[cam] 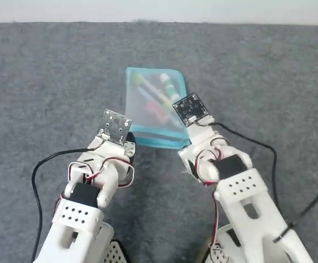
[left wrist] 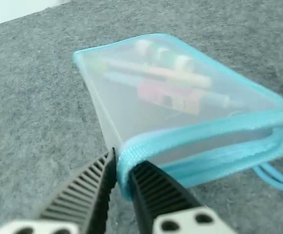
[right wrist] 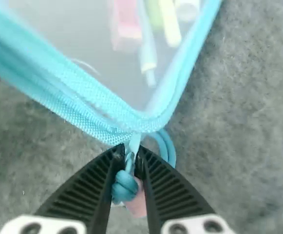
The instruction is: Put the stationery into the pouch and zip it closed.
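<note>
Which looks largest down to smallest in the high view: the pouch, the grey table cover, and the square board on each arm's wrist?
1. Grey table cover.
2. Pouch.
3. Left arm's board and right arm's board: they look alike, so no order between them; both sit nearer the camera.
</note>
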`<state>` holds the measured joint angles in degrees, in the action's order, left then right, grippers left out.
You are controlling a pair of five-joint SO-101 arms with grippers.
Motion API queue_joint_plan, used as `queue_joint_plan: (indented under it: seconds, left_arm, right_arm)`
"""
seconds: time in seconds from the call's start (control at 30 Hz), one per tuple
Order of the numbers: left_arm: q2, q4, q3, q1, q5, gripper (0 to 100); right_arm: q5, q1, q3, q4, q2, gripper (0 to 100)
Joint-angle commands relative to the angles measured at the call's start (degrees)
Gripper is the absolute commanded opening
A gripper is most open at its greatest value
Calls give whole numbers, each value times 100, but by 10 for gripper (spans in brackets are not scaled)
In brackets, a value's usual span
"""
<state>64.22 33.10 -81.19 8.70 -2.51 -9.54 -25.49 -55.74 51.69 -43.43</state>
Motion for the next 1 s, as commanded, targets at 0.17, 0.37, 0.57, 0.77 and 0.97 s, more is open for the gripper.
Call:
queue_joint_plan:
  seconds: [0.17,0.37,0.57,0.77,0.97]
  left_arm:
    - [-44,-88,180,-18,149,11]
    - [-53,88,312,-35,440,10]
    - [-53,79,312,-35,440,10]
    - [-53,79,303,-35,440,10]
    - [-53,79,303,-79,440,10]
  right_arm:
    - [-264,-1244,1407,857,-347,6]
    - [-431,-2026,1538,848,-374,6]
    - [-440,-2510,1705,804,-418,6]
    - [-413,-2114,1688,998,-374,39]
    - [-510,-1912,1679,1666,-620,254]
